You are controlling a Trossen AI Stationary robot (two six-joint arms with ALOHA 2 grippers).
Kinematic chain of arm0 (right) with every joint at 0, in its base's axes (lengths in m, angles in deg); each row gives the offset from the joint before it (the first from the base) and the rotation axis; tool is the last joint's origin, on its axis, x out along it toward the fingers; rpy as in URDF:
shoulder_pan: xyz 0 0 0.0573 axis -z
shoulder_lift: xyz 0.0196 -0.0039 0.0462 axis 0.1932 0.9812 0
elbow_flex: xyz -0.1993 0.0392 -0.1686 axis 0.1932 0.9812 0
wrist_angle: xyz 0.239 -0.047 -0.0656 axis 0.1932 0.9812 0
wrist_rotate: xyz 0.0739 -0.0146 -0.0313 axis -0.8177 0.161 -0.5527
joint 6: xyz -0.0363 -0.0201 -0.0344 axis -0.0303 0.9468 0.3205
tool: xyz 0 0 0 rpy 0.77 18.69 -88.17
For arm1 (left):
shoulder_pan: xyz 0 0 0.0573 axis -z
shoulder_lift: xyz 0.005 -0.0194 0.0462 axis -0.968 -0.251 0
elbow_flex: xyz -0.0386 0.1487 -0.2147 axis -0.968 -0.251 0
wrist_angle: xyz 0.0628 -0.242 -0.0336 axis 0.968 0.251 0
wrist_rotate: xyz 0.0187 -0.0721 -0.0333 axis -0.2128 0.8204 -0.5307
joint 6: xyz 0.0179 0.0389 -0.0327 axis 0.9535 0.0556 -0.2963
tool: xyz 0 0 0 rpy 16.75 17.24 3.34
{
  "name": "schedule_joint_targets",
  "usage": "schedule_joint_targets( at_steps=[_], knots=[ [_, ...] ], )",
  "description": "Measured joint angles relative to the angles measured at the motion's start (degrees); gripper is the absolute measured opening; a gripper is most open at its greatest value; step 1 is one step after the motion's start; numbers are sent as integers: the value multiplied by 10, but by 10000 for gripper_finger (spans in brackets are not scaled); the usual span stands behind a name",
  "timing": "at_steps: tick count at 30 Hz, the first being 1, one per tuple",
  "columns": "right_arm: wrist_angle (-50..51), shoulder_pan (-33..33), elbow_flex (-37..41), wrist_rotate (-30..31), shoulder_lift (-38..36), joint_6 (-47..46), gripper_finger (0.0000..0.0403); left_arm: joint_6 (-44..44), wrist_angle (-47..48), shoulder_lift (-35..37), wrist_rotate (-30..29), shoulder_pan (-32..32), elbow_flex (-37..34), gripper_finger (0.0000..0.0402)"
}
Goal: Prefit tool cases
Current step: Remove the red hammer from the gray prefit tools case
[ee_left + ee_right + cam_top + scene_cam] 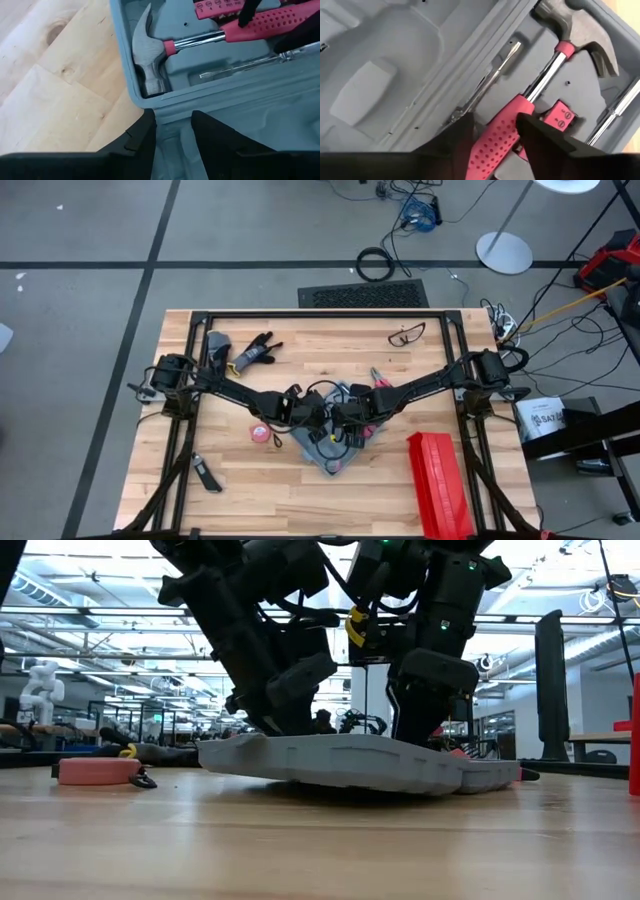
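Wooden table (230, 480), open tool case (320, 448), red ribbed box (437, 480), safety glasses (407, 334), pink tape roll (261, 433)

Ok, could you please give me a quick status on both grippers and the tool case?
Left gripper open, astride the tool case edge. Right gripper open, straddling the hammer handle, hammer seated in its slot. Case lies open mid-table. Nothing in the way.

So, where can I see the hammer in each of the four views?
High view: partly visible; the pink grip shows beside the right gripper, in the open tool case at the table's centre.
Low view: not visible; only the case's outer wall shows.
Left wrist view: hammer at upper centre, head in its slot.
Right wrist view: hammer diagonal, pink grip between the right gripper fingers.
Shared landmark: the screwdriver beside the hammer.
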Motion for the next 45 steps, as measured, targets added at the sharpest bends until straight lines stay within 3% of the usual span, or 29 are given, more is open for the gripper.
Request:
schedule_joint_targets(
  at_steps=[6, 15, 23, 29, 32, 34, 38, 45],
  knots=[
    [9, 1, 0, 0, 0, -1, 189, 0, 0, 0, 0, 0, 0, 137],
    [50, 1, -4, 12, 21, -3, 177, 1, 0, 0, -2, 0, 0, 137],
    [37, 5, -9, 27, 78, -9, 98, 3, -2, 0, -4, 4, -2, 137],
    [47, -1, -7, 36, 49, -6, 94, 4, -6, 0, -6, 5, -2, 137],
    [64, -5, -10, 43, 8, -3, 25, 4, -12, 0, -11, 5, -1, 137],
    [71, -6, -8, 42, -17, -6, 1, 4, -14, 0, -11, 5, 0, 137],
    [68, -6, -11, 67, -62, -10, 4, 5, -14, 0, -12, 5, -1, 137],
    [69, -3, -9, 77, -61, 1, 3, 53, -12, 0, -14, 8, -1, 137]
  ],
)
